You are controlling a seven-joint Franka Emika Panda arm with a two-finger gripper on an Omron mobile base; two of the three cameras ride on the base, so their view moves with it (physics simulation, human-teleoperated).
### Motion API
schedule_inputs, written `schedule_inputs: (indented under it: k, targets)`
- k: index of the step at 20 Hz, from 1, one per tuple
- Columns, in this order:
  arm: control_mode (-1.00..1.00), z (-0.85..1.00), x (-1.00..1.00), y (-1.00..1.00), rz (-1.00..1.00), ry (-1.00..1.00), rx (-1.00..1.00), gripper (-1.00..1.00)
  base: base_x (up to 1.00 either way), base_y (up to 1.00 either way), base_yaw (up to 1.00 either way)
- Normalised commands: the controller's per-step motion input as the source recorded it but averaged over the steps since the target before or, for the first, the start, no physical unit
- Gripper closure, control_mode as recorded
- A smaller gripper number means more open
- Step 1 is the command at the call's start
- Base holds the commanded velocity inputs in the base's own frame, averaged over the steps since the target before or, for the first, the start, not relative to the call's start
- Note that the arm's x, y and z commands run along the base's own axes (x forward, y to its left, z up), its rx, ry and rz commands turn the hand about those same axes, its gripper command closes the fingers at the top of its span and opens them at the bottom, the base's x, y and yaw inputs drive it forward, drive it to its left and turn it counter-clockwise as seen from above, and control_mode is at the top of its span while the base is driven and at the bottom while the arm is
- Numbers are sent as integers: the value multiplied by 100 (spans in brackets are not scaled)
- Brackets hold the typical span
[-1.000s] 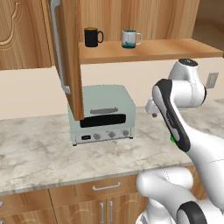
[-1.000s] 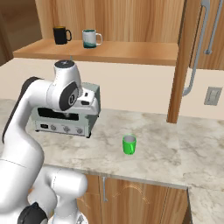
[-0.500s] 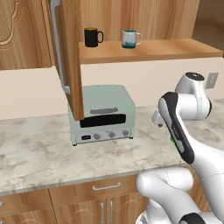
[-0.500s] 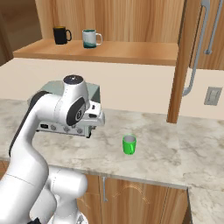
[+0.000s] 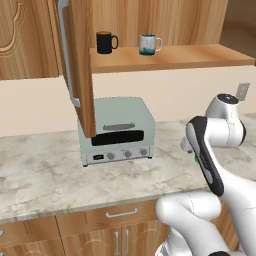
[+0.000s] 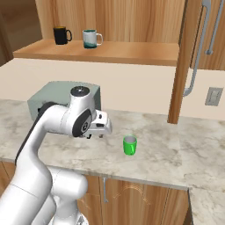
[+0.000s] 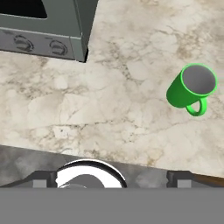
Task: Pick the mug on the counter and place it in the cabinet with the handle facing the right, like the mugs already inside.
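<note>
The cabinet (image 6: 110, 48) stands open above the counter (image 6: 176, 149) — the toaster oven (image 5: 117, 132) at the left. The gripper (image 6: 102, 127) hangs just left of the green mug (image 6: 129, 144), jaw wide open. The mug stands upright on the counter — handle (image 7: 197, 107) toward the counter's front edge.

Green mug (image 6: 129, 145) upright on counter (image 6: 176, 149)

My two base views look forward and down from behind, sharing the counter (image 5: 45, 175); my hand view looks steeply down on it.
</note>
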Motion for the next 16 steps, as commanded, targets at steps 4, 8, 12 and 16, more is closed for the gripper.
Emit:
schedule_inputs:
  k: [4, 8, 12, 16]
  targets:
    - [-100, -26, 0, -42, 1, 0, 0, -100, 0, 0, 0]
    - [-100, -30, 0, -48, 2, 0, 0, -100, 0, 0, 0]
    - [-100, -30, 0, -46, 2, 0, 0, -100, 0, 0, 0]
    - [-100, -30, 6, -41, 0, 0, 0, -100, 0, 0, 0]
